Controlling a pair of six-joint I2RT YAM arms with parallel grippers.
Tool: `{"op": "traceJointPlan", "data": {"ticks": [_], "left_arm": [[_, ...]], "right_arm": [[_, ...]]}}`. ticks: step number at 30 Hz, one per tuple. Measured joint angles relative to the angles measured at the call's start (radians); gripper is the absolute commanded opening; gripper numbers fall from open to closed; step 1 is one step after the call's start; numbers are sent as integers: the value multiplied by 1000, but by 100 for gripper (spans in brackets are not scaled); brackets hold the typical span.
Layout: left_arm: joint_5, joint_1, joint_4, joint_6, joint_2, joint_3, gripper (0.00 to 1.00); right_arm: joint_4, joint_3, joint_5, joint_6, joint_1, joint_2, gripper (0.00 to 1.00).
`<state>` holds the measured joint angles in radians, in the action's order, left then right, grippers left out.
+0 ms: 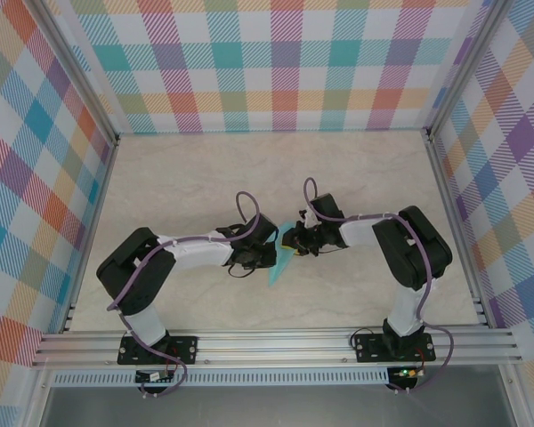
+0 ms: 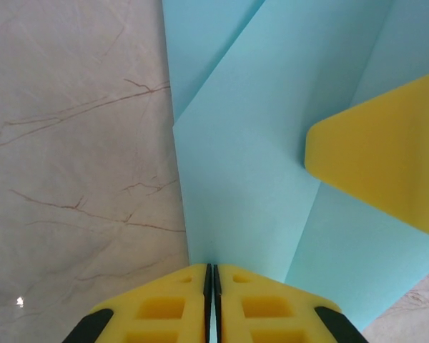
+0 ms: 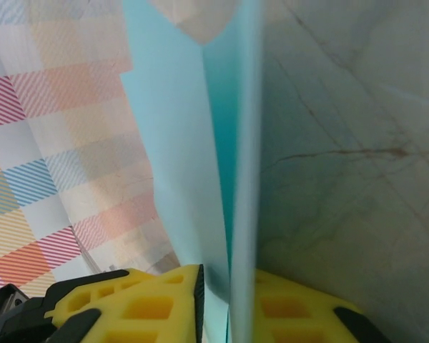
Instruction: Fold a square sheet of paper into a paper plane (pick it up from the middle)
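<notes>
At the bottom edge of the left wrist view, the left gripper [image 2: 212,275] has its two yellow fingers pressed together, with only a thin dark seam between them. The paper spreads out beneath the fingers, so the left gripper is not pinching it. From there the paper fans up through the middle and right of the frame. It is light turquoise, with straight creases running out toward the top and the right. A yellow finger [image 2: 386,164] of the right gripper lies flat against the paper at right centre. The marbled table [image 2: 71,143] fills the left side of the frame.

In the right wrist view, the right gripper [image 3: 229,286] sits at the bottom of the frame. Its fingers are close together, with the paper between them and seen almost edge-on. A pale layer lies against the left finger and a blurred edge rises in front of the right one, so the right gripper is closing on the folded layers. The plaid wall [image 3: 50,143] is on the left of this frame and the table on the right.

In the top view, both arms bend inward and the grippers meet just below the centre of the frame. The paper shows between them as a narrow pointed strip. Its tip points toward the lower left, near the table's middle.
</notes>
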<state>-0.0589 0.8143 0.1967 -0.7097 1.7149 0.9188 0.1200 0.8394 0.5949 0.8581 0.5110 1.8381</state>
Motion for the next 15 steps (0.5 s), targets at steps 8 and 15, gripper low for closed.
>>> {"op": "traceJointPlan", "data": {"ticks": [8,15], "left_arm": [[18,0,-23,-15,-149,-53,16],[121,0,10,-46,-418,-150,21]], "right_arm": [[-149,63,-44,-106,0,-33,6],[-519,212,-273,-307,9,-212,7]]}}
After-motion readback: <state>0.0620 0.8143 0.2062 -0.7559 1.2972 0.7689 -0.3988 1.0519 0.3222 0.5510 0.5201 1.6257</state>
